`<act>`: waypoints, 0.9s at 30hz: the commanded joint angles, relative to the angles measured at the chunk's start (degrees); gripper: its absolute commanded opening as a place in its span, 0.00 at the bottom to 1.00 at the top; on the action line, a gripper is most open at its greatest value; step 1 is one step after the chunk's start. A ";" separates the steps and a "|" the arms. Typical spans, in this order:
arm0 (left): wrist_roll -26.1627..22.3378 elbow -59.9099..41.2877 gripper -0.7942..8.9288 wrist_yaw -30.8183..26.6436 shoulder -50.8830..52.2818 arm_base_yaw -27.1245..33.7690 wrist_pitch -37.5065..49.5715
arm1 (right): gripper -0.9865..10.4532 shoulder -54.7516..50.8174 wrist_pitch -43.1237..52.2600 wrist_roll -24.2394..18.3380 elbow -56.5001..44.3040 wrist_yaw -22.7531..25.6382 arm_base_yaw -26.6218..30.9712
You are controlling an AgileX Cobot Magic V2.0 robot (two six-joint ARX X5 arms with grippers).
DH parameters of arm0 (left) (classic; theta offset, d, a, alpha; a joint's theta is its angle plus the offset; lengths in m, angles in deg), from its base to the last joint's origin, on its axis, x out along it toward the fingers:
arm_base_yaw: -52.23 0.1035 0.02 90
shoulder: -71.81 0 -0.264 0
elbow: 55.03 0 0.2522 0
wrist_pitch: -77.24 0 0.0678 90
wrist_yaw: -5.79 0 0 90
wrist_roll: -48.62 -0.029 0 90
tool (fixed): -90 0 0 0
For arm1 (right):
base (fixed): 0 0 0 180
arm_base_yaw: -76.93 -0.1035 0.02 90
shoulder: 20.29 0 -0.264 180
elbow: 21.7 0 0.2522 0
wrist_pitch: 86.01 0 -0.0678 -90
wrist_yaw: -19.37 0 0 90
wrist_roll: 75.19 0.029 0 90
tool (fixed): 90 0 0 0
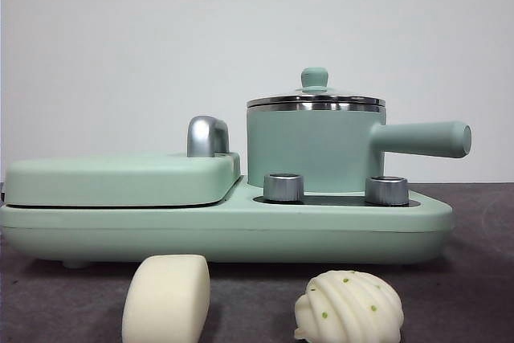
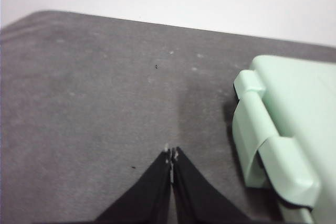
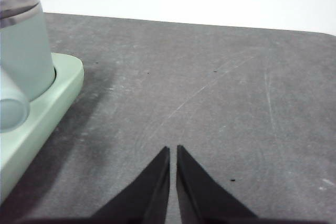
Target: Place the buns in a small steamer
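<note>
Two buns are seen lying on the dark grey table (image 1: 474, 279) in front of a mint-green cooker base (image 1: 241, 226), which is the largest thing in the front view. On the base's one side a flat grill lid (image 1: 120, 178) with a chrome handle (image 1: 206, 136) is laid shut; on the other side the small steamer (image 1: 315, 146) is set upright, its glass lid (image 1: 315, 100) closed and topped by a green knob, its stick handle (image 1: 422, 139) pointed away from the grill lid. Two steel knobs (image 1: 283, 187) are mounted just before the pot.

The smooth cream-white oblong bun (image 1: 166, 299) is placed below the grill lid's side, the ridged shell-shaped bun (image 1: 348, 308) with green specks below the steamer's side; they are apart from each other, and neither is in the pot.

The left gripper (image 2: 171, 153) is held over bare table beside the grill lid's end, its jaws pressed together and empty. The right gripper (image 3: 173, 149) is held over bare table near the steamer's side of the base, its jaws brought nearly together with only a thin slit between, nothing grasped.
</note>
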 commanded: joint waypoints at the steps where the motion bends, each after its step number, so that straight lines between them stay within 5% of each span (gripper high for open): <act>1: 6.05 -1.09 0.09 -0.17 0.11 0.02 1.16 | 0.10 -0.15 1.14 5.60 -0.31 -0.07 0.00; 10: 8.83 1.16 0.09 9.25 -0.22 -0.92 2.60 | 0.10 -0.09 -0.28 14.32 3.91 -7.54 -0.15; 18: 9.05 10.08 0.09 11.06 -4.55 -4.92 1.66 | 0.10 1.70 -8.72 18.62 16.74 -11.72 -0.15; 27: 7.91 28.85 0.09 16.17 -19.43 -8.61 -7.43 | 0.10 12.26 -22.18 15.58 36.81 -19.41 -0.15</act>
